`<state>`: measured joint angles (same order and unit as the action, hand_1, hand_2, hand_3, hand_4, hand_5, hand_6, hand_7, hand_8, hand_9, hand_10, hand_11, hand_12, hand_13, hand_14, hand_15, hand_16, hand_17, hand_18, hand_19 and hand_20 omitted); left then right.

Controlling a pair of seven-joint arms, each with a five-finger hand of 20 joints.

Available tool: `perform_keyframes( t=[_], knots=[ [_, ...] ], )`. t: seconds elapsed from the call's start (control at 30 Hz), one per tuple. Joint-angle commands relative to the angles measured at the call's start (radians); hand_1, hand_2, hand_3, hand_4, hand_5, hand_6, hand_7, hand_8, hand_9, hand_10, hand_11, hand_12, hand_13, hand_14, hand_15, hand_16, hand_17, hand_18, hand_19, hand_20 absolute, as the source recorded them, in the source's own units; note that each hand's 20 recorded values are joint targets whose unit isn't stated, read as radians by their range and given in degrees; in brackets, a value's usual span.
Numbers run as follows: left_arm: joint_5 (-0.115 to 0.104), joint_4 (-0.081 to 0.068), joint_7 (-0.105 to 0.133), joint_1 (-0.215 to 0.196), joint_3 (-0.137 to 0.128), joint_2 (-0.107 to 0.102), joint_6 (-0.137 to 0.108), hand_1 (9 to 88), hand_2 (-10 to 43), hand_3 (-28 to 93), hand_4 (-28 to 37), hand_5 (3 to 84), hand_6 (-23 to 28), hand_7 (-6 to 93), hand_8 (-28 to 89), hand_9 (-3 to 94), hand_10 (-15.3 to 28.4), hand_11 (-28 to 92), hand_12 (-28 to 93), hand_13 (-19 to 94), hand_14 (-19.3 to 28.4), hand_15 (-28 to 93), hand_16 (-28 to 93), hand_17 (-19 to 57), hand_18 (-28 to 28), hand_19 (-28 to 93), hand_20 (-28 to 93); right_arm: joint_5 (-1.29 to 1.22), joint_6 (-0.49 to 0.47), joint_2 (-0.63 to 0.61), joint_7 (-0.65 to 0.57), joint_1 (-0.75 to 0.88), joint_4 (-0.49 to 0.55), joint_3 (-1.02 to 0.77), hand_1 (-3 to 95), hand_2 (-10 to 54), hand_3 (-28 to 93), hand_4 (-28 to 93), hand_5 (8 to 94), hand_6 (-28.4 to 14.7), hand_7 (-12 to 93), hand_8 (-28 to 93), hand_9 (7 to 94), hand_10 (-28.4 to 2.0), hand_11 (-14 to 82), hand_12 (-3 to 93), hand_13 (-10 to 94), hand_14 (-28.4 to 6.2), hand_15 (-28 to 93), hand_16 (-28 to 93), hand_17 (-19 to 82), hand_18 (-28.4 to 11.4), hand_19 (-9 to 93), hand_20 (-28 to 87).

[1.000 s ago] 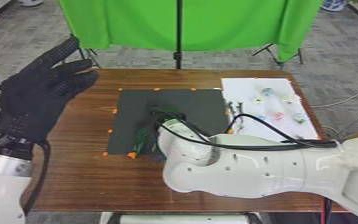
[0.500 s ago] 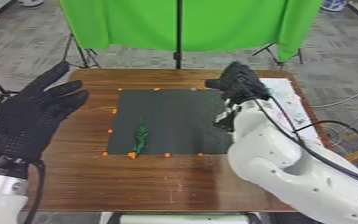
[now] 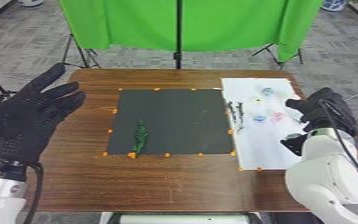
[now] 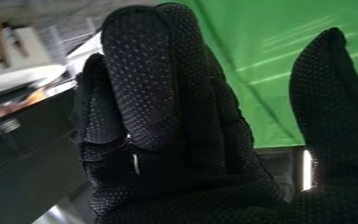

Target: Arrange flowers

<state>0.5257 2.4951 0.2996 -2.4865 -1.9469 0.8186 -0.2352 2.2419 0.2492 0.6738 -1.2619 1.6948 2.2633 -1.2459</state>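
Note:
In the head view my left hand [image 3: 26, 117] stands open over the table's left side. My right hand [image 3: 322, 107] is over the right edge of the white board [image 3: 262, 145], partly open and holding nothing. The right wrist view shows the right hand [image 4: 180, 135] with curled fingers and the thumb apart. A green leafy stem [image 3: 141, 137] lies upright-wise on the dark mat [image 3: 180, 115], near its lower left corner. On the white board lie thin dark stems [image 3: 237, 114], a pink flower [image 3: 278, 116], blue flowers [image 3: 267, 91] and a pale yellow one [image 3: 257, 100].
Orange markers line the edges of the mat and board. The brown wooden table [image 3: 171, 185] extends toward me in front of the mat. Behind it, a green cloth [image 3: 122, 30] hangs on a stand.
My right hand has swung from over the mat, across the white board, to over its right side, uncovering the mat and the flowers. The left hand has shifted slightly left.

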Motion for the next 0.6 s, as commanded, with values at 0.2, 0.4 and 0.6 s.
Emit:
perform_keyframes(
  t=[0.2,0.4,0.6],
  knots=[
    [-0.004,0.002,0.025,-0.037,0.015,0.003,-0.018,23.1,7.7,76,-25.4,31.0,7.6,15.9,-11,29.4,21.7,28,11,21,28.4,51,-10,-9.7,27.0,59,17,0.039,-0.041,-0.005,-0.08,0.333,-0.004,-0.109,33.6,-4.7,66,-24,64.1,-8.3,9,-10,83.6,-17.5,21.7,15.3,82,-10.6,59,15,44,-25.5,93,15],
    [-0.004,0.001,0.022,-0.036,0.021,0.004,-0.016,23.1,7.7,76,-25.4,31.0,7.5,16.0,-11,29.3,21.7,29,11,21,28.4,51,-10,-9.7,27.0,58,17,0.073,-0.049,-0.026,-0.094,0.363,-0.028,-0.128,33.7,-5.6,66,-24,62.5,-8.7,9,-10,83.1,-17.6,21.7,15.3,82,-10.7,59,15,44,-25.5,93,15],
    [-0.004,-0.005,0.01,-0.021,0.032,0.008,-0.017,23.0,7.6,76,-25.4,31.0,7.6,16.0,-11,29.4,21.8,29,11,21,28.4,51,-10,-9.7,27.1,59,17,0.029,-0.077,-0.024,-0.085,0.35,-0.064,-0.132,34.1,-6.4,67,-23,58.2,-8.4,8,-10,82.6,-17.4,22.0,15.3,82,-10.7,60,15,44,-25.6,93,15]
  ],
)
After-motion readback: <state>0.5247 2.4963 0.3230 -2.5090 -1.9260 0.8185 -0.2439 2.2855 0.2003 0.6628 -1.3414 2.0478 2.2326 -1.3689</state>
